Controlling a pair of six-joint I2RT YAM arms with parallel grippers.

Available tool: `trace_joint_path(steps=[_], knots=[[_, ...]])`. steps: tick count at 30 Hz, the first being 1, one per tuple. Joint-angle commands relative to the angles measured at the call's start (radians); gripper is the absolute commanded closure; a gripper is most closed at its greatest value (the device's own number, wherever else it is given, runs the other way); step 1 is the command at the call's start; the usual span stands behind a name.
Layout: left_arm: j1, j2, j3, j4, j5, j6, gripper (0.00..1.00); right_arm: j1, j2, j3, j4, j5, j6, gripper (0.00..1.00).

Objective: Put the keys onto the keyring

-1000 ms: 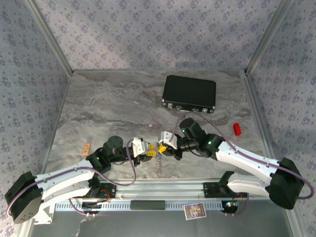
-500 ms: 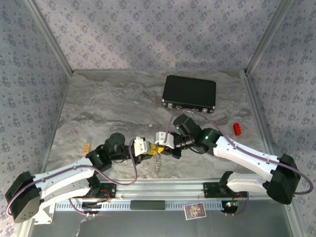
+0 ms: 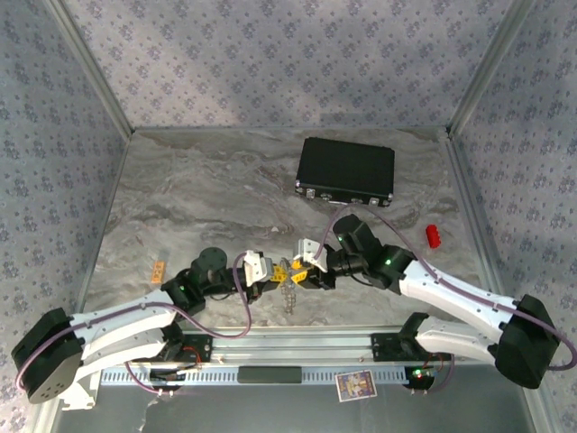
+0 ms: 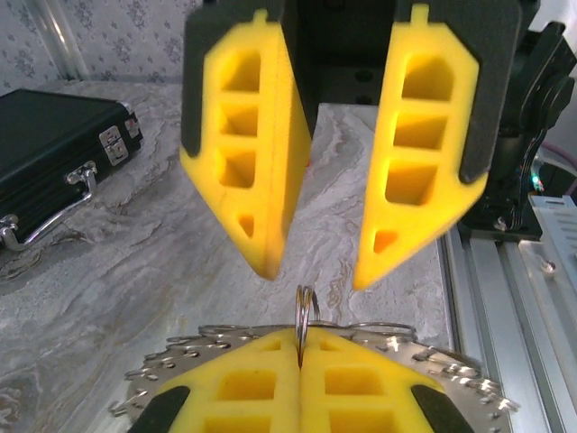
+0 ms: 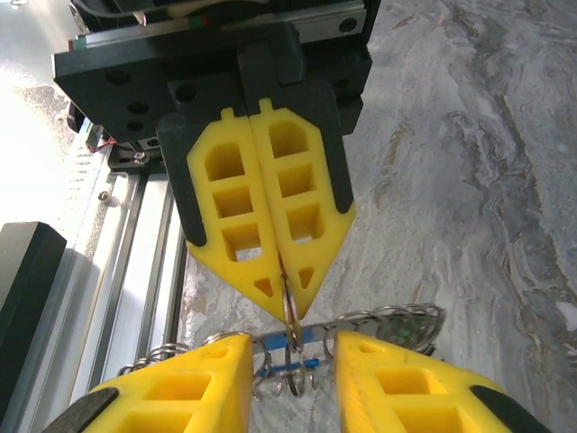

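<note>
Yellow-fingered left gripper (image 4: 300, 339) is clenched tight. Its tips press together on a thin wire loop that pokes up btw. them. That loop looks to be part of the thin grey-silver beaded metal keyring (image 5: 388, 318), which hangs just under the two grippers, close to the near edge of the marble-look table (image 3: 207, 198), approx. centre.

Right gripper (image 4: 314, 275), also yellow-fingered, is released: fingers apart, tip to tip w/ the left one and straddling the loop w/o touching it.

A bit of blue, prob. the small blue-headed key (image 5: 297, 361), sits right by the loop among the beads. It's too small to say if it's threaded on. Green-headed key: can't tell where.

My read: ring is up and held, threading is part-way at best, and getting both keys on is what's left. Black rectangular case (image 3: 346, 170) lies well apart, far right.
</note>
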State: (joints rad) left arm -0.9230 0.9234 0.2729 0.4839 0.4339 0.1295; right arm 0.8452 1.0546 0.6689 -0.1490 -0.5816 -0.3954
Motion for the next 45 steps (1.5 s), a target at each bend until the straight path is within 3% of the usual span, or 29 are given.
trace_joint_path(steps=[1,8,17,24,27,29,33,38,45], knots=[[-0.001,0.023,-0.014,0.162,0.025,-0.061,1.0,-0.009,0.003,-0.025,0.096,-0.044,0.056,0.7],[-0.001,0.041,-0.011,0.188,0.031,-0.056,1.0,-0.029,0.001,-0.054,0.138,-0.081,0.084,0.79],[-0.001,0.021,-0.009,0.179,0.044,-0.047,1.0,-0.034,0.015,-0.048,0.135,-0.066,0.073,0.84],[-0.001,0.011,-0.006,0.173,0.043,-0.053,1.0,-0.035,0.039,-0.021,0.125,-0.079,0.063,1.0],[0.0,-0.003,0.012,0.091,0.015,-0.036,0.8,-0.033,0.039,0.009,0.076,-0.077,0.05,1.0],[-0.001,-0.012,0.045,-0.025,-0.006,-0.002,0.77,-0.022,0.038,0.037,0.024,-0.058,0.026,1.0],[0.0,-0.019,0.087,-0.161,-0.011,0.049,0.79,0.006,0.043,0.089,-0.082,-0.009,-0.033,1.0],[-0.001,-0.023,0.106,-0.19,-0.008,0.071,0.86,0.036,0.068,0.161,-0.206,0.043,-0.104,1.0],[-0.001,-0.027,0.117,-0.195,0.002,0.073,0.99,0.068,0.08,0.192,-0.237,0.068,-0.123,1.0]])
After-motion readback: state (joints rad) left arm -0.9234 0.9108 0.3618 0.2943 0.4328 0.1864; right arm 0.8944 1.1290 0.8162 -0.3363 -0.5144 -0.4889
